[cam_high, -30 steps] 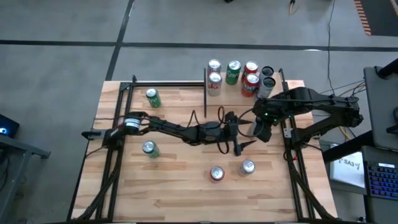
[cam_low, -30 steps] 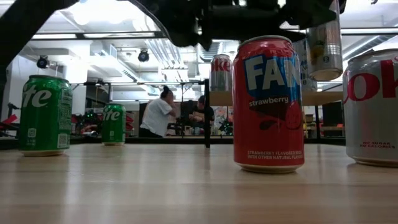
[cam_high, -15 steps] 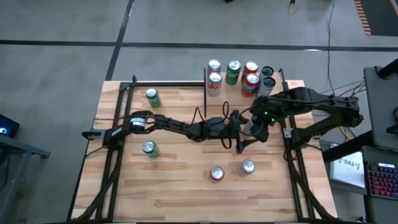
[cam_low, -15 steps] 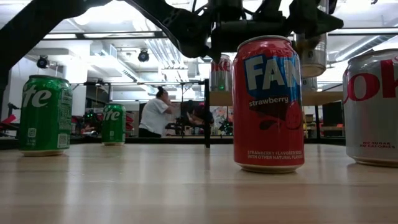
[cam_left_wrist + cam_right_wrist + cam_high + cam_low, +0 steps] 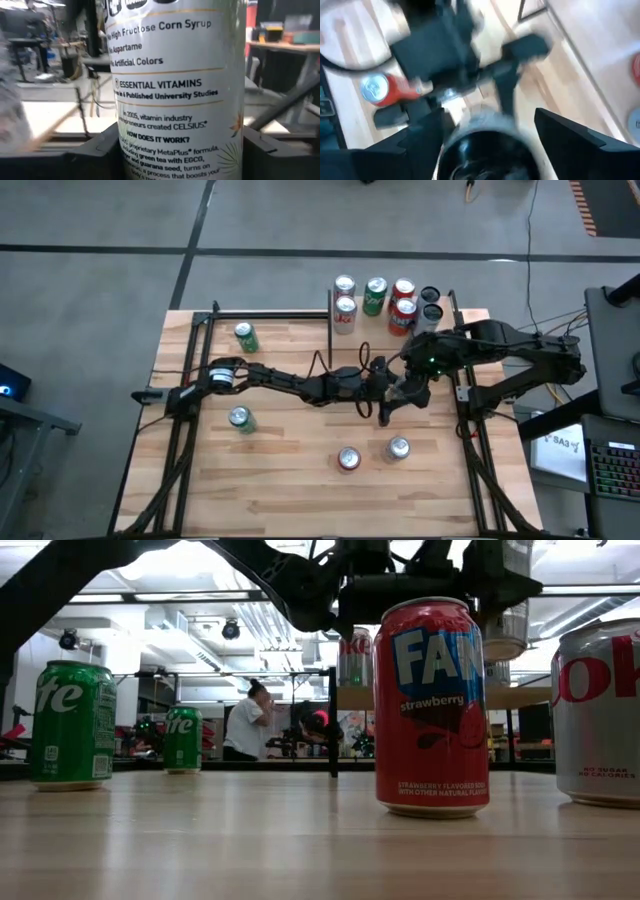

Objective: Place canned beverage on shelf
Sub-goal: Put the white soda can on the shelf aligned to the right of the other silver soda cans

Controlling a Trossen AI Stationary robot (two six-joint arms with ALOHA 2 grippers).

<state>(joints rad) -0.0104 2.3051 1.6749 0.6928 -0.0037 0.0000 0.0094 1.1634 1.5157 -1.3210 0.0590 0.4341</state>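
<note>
A white Celsius can (image 5: pixel 180 90) hangs in the air over the table's right half, and both grippers are at it. My left gripper (image 5: pixel 392 402) reaches in level from the table's left and is shut on the can. My right gripper (image 5: pixel 410 385) slants down from above. Its fingers stand spread on either side of the can's top end (image 5: pixel 490 150); this blurred view does not show them touching. In the low view the can (image 5: pixel 505 610) floats high above the tabletop. The shelf (image 5: pixel 355 698) stands at the far edge with several cans (image 5: pixel 375 295) on it. My left gripper pinches the can's side wall (image 5: pixel 125 150) between its two fingers (image 5: pixel 100 155), one on each opposite side. The fingers come in level from the table's left. The can stands upright in the hold, lifted clear of the table.
Loose cans stand on the tabletop: two green ones (image 5: pixel 245 337) (image 5: pixel 240 418) at the left, a red Fanta (image 5: pixel 348 458) and a silver Coke (image 5: pixel 398 447) near the front. Black frame posts (image 5: pixel 330 310) edge the shelf. People sit in the room behind (image 5: pixel 245 725).
My left gripper has gone a little toward the table's right, up to the can, and its fingers have drawn in onto it. My right gripper has tipped, and the can has swung from tilted to nearly upright.
</note>
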